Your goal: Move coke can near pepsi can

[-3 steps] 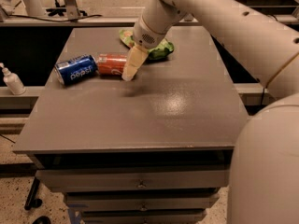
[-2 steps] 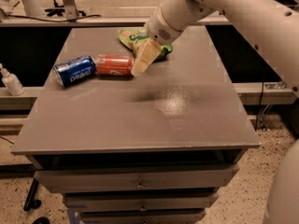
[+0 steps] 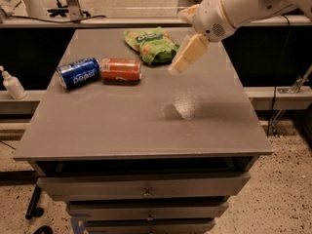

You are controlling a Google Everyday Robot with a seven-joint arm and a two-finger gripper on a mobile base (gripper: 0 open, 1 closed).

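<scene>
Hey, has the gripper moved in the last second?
Yes. The gripper has drawn rightward away from the coke can, now hovering beside the snack bag.

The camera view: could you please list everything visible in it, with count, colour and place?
pepsi can: one, blue, lying at the table's back left.
coke can: one, red-orange, lying right next to the pepsi can.
snack bag: one, green, back centre.
table: one, grey, drawers below.
bottle: one, white, ledge at far left.
arm: one, white, upper right.
hand: one, pale yellow, above the table beside the snack bag.
</scene>
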